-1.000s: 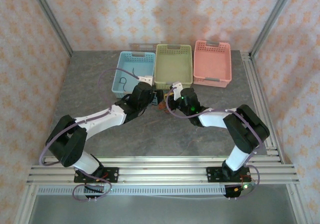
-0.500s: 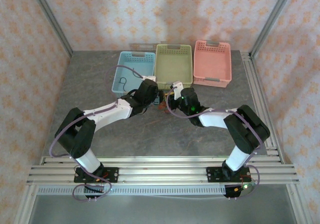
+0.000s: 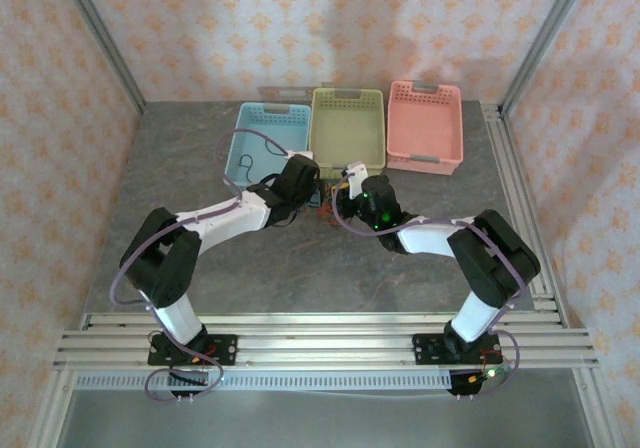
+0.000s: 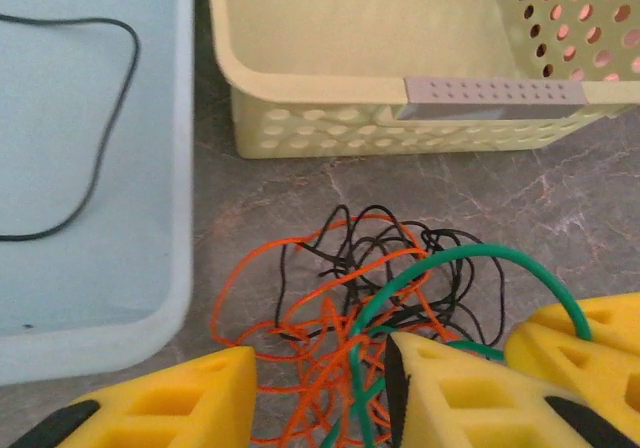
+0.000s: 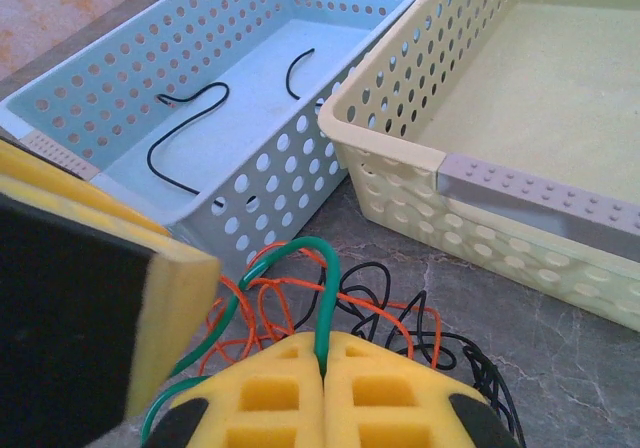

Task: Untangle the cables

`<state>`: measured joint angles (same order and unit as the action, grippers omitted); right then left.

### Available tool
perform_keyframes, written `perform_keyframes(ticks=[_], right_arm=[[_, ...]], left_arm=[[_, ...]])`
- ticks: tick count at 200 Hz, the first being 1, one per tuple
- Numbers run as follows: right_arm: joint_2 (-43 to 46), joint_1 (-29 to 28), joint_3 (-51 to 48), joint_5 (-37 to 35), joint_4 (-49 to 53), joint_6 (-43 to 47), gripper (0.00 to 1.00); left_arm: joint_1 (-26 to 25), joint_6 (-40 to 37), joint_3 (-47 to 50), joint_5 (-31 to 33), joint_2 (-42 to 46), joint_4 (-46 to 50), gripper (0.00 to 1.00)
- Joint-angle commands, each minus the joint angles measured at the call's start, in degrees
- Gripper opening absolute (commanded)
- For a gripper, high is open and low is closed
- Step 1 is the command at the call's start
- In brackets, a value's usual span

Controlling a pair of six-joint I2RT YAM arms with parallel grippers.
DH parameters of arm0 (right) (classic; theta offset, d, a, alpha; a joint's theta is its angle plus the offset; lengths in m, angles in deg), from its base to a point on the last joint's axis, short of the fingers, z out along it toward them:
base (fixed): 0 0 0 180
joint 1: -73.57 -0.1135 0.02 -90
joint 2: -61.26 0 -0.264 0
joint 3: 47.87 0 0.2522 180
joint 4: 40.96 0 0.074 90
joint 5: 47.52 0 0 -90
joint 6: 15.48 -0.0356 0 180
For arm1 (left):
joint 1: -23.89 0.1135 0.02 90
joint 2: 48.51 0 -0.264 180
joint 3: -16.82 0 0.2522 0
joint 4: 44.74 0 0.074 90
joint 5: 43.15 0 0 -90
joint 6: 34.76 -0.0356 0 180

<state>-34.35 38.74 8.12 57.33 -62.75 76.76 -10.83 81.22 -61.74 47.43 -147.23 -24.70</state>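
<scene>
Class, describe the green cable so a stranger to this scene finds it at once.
Start at the yellow-green basket; on the table just before its near wall lies a tangle of cables. The green cable arches out of it into the shut right end effector. It is the only green strand, thicker than the orange and black ones.

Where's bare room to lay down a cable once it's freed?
Free: green basket floor, pink basket, table left of the blue basket. Crowded: the cables in front of it, left gripper over them, right gripper pinching the green cable.

Smooth-sheathed cables [image 4: 345, 286], plastic basket [image 4: 300, 96], matt stone-look table [image 4: 620, 198].
</scene>
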Motion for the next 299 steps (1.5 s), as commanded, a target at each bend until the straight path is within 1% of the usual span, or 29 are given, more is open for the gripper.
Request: perform_keyframes(ticks=[1,20,49,70,98,107,114,118,137,158,173,185,205,229,241,258,288,299], right_arm=[[1.73,-0.15,-0.31,-0.97,-1.27,0.48,0.0],[1.73,-0.16,-0.4,-0.97,-1.35,0.46,0.0],[1.66,-0.17,-0.32,-0.97,-1.28,0.4,0.0],[1.73,-0.15,-0.4,-1.05,-1.41,0.37,0.0],[1.71,-0.16,-0.49,-1.05,-1.63,0.13,0.0],[1.74,-0.15,-0.53,-1.14,-1.67,0.13,0.0],[1.76,-0.22,-0.58,-1.18,-1.64,0.13,0.0],[1.87,-0.18,-0.62,-1.3,-1.7,0.14,0.0],[2.0,-0.16,-0.71,-2.05,-1.69,0.22,0.0],[2.18,-0.15,-0.86,-3.41,-1.66,0.06,0.0],[2.43,-0.22,-1.02,-4.8,-1.48,-0.23,0.0],[2.42,0.01,-0.94,-5.68,-1.2,-0.86,0.0],[2.45,0.67,-1.02,-6.36,-1.01,-3.45,0.0],[2.69,2.33,-0.97,-6.92,-0.29,-8.16,0.0],[2.76,3.81,-1.4,-6.79,-0.6,-11.26,0.0],[2.46,6.2,-2.64,-5.32,-2.86,-15.4,0.0],[1.79,8.76,-3.93,-3.72,-5.63,-19.82,0.0],[1.73,9.11,-4.22,-3.39,-6.33,-20.54,0.0]], left_arm=[[0.45,-0.29,-2.49,-2.15,-1.31,2.72,0.34],[0.44,-0.41,-3.09,-2.94,-1.98,3.03,0.29],[0.44,-0.54,-3.37,-3.23,-2.24,3.21,0.19],[0.44,-0.49,-3.34,-3.04,-2.15,3.29,0.16],[0.42,-0.42,-3.07,-2.79,-1.88,3.19,0.15],[0.39,-0.4,-3.07,-2.7,-1.76,3.12,0.17],[0.44,-0.4,-2.97,-2.61,-1.69,2.98,0.25],[0.44,-0.42,-2.89,-2.6,-1.63,2.88,0.28],[0.42,-0.4,-1.91,-2.54,-0.59,1.86,0.29],[0.44,-0.18,1.65,-1.21,3.13,-1.61,0.29],[0.43,0.24,5.11,-0.1,6.54,-4.99,0.38],[0.33,0.48,8.53,0.59,9.68,-8.56,0.47],[0.35,0.77,12.35,2.16,13.55,-12.16,0.53],[0.35,1.09,14.13,3.39,15.65,-13.19,0.55],[0.35,1.09,13.99,3.08,15.42,-12.7,0.58],[0.35,1.13,12.73,2.2,13.95,-11.05,0.58],[0.35,0.67,11.11,-0.96,11.77,-10.85,0.57],[0.35,0.31,10.2,-3.4,10.49,-10.96,0.57]])
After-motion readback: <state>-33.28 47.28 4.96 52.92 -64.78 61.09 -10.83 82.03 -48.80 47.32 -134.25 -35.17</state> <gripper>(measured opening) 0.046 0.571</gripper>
